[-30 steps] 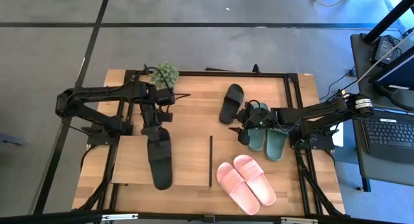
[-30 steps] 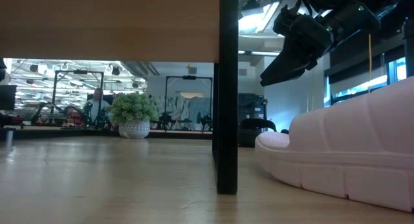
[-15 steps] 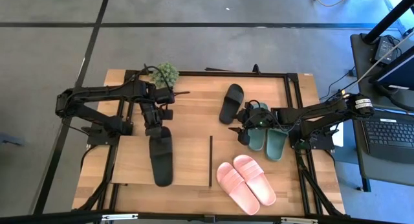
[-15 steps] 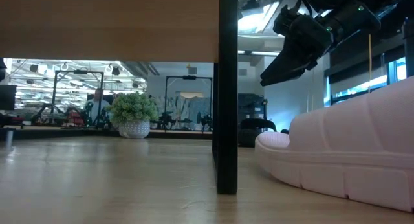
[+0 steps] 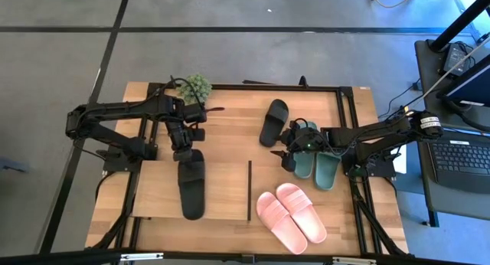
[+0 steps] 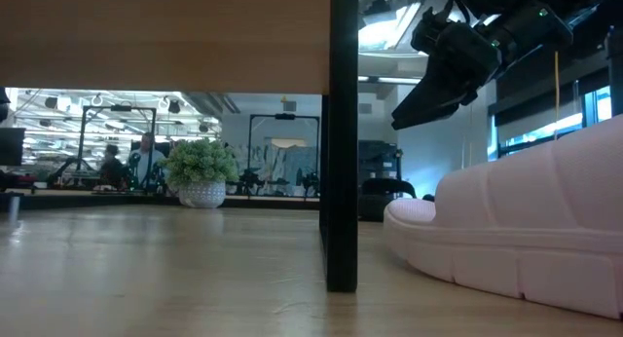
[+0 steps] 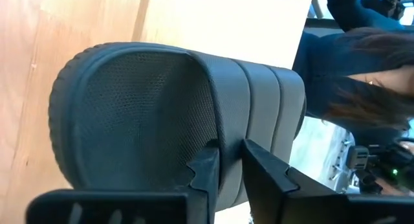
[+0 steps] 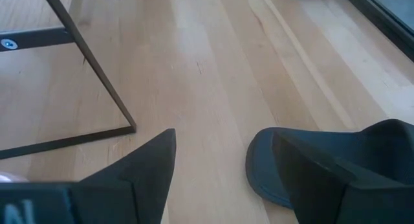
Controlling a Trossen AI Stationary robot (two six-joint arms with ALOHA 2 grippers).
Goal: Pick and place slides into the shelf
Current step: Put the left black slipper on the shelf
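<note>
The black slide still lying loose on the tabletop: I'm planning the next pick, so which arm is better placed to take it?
Right. The right gripper hangs open beside the loose black slide, which shows just past its fingers in the right wrist view. The left gripper is opening on the other black slide over the shelf.

You have a small potted plant (image 5: 197,86) with bushy green leaves just beyond the left gripper, at the far edge of the wooden table (image 5: 230,127); from table height its pot (image 6: 202,193) looks white and textured. Off to the right arm's outer side sits an open laptop (image 5: 462,162) on a dark side stand. Far behind the table, a seated person (image 6: 146,162) shows among frames and ceiling lights.
</note>
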